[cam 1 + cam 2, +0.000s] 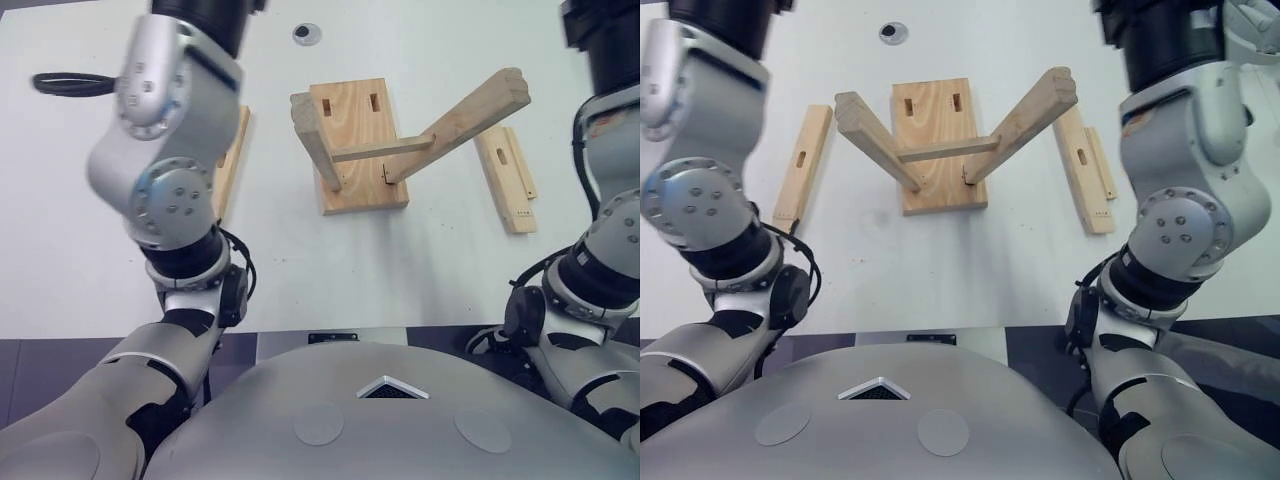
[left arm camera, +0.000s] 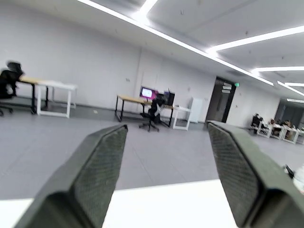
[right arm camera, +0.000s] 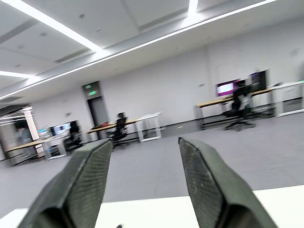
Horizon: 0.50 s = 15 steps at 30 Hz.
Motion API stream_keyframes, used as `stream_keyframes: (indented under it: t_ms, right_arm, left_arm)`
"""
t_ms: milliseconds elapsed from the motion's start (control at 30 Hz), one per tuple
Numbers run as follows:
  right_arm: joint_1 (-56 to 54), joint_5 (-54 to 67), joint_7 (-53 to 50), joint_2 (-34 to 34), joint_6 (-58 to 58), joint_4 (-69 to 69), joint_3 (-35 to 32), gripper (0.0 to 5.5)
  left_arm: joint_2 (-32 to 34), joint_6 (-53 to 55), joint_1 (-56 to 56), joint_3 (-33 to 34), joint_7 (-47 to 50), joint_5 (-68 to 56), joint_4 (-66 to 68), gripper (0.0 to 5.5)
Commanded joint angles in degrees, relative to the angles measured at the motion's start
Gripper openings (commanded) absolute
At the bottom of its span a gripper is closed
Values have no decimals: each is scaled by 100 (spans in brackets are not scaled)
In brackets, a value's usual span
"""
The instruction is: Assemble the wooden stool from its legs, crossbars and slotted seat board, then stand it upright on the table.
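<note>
On table [image 1: 970, 270]: 1 seat [image 1: 933, 122] (2 legs [image 1: 878, 142] [image 1: 1025, 120], 1 crossbar [image 1: 945, 150] fitted) | loose 2 legs [image 1: 803, 165] [image 1: 1080, 170], 1 crossbar [image 1: 1101, 160] | left hand [image 2: 166, 127], right hand [image 3: 145, 141] gaping

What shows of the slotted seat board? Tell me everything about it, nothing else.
The seat board is a pale, bare-wood rectangle lying flat on the white table, roughly midway between the two arms. Two small rectangular slots stand open near its far end. From its near half the left leg and the right leg rise, splayed outward to either side and joined by a thin crossbar. Only these parts and the table touch it.
</note>
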Motion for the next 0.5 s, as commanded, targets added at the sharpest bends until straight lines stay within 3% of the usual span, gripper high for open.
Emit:
stream_keyframes:
  t_ms: [33, 133, 267, 367, 500]
  right_arm:
    - [729, -512, 326, -412, -140, 164, -277, 261]
    - [1699, -1107, 1007, -733, -413, 178, 20, 261]
    - [2133, -1454, 1582, -730, -751, 166, 356, 261]
    - [2135, -1398, 1774, -465, -774, -200, 810, 261]
    - [1986, -1227, 1767, -97, -448, -879, 1685, 261]
  left_arm:
    - [643, 297, 1010, 701, -155, 93, -425, 312]
    - [1049, 286, 2510, 652, -265, 716, -796, 312]
    - [798, 69, 3477, 359, -210, 1118, -967, 312]
    - [491, -113, 3307, -399, -187, 1412, -806, 312]
    - [-412, -268, 2275, -1648, -71, 1773, -98, 312]
